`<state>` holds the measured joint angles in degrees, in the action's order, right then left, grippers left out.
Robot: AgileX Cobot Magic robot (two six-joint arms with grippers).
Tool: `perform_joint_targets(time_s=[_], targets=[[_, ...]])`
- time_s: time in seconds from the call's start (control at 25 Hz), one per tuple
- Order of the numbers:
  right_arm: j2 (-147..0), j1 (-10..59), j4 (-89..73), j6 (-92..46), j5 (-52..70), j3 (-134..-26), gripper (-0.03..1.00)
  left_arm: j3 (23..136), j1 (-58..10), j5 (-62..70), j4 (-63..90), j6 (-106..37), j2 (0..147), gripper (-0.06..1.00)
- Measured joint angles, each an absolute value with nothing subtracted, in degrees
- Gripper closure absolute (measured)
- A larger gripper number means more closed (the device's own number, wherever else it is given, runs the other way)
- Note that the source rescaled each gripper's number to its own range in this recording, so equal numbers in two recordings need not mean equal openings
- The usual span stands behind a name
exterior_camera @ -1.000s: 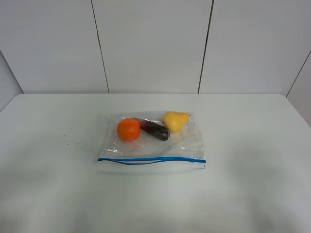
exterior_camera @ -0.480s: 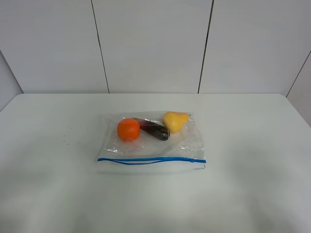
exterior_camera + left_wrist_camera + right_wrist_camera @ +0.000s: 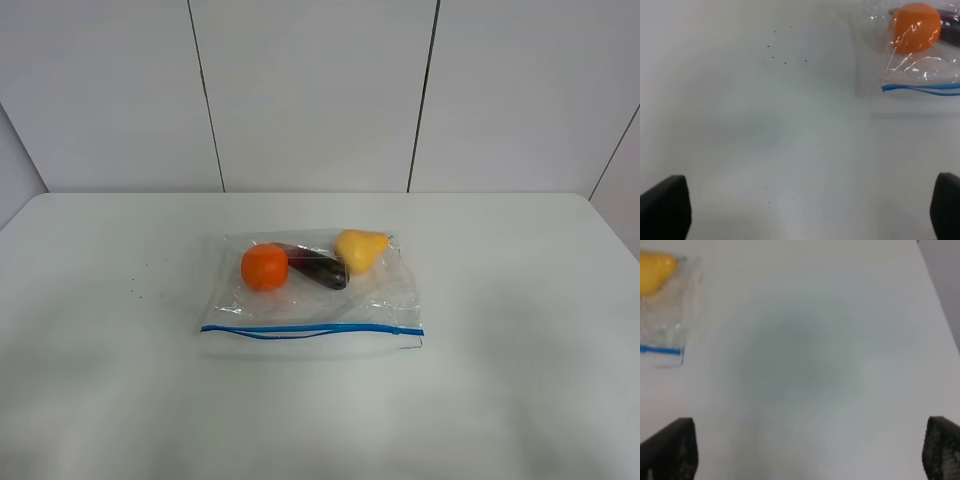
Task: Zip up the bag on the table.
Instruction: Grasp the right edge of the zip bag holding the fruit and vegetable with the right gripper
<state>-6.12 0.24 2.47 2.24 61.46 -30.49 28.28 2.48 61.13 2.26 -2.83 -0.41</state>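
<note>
The bag [image 3: 312,290] is laid flat near the middle of the surface [image 3: 520,400], with its blue zipper strip [image 3: 310,328] along the near edge, presumably so that the seal can be reached from either end. An orange fruit [image 3: 264,267], a dark purple fruit [image 3: 318,268] and a yellow fruit [image 3: 360,249] are gathered toward the bag's far edge, which leaves the strip lying flat. Two blue lines are seen to part slightly along the strip, so the seal is judged not yet closed. The left pincer [image 3: 805,207] is held spread wide and empty beyond the bag's orange-fruit end, and the right pincer [image 3: 805,449], likewise spread and empty, beyond its yellow-fruit end; the bag is touched by neither
</note>
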Motion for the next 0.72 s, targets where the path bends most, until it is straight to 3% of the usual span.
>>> perform_joint_targets(time_s=[0.36,0.72], targets=[[-30.27,0.24,-8.12,1.15,55.05,-33.23,-0.03,28.28,2.48,61.13,2.26,-2.83,-0.41,-0.06],[-58.67,0.24,-28.72,-17.36,44.50,-33.34,-0.03,28.28,2.48,61.13,2.26,-2.83,-0.41,-0.06]])
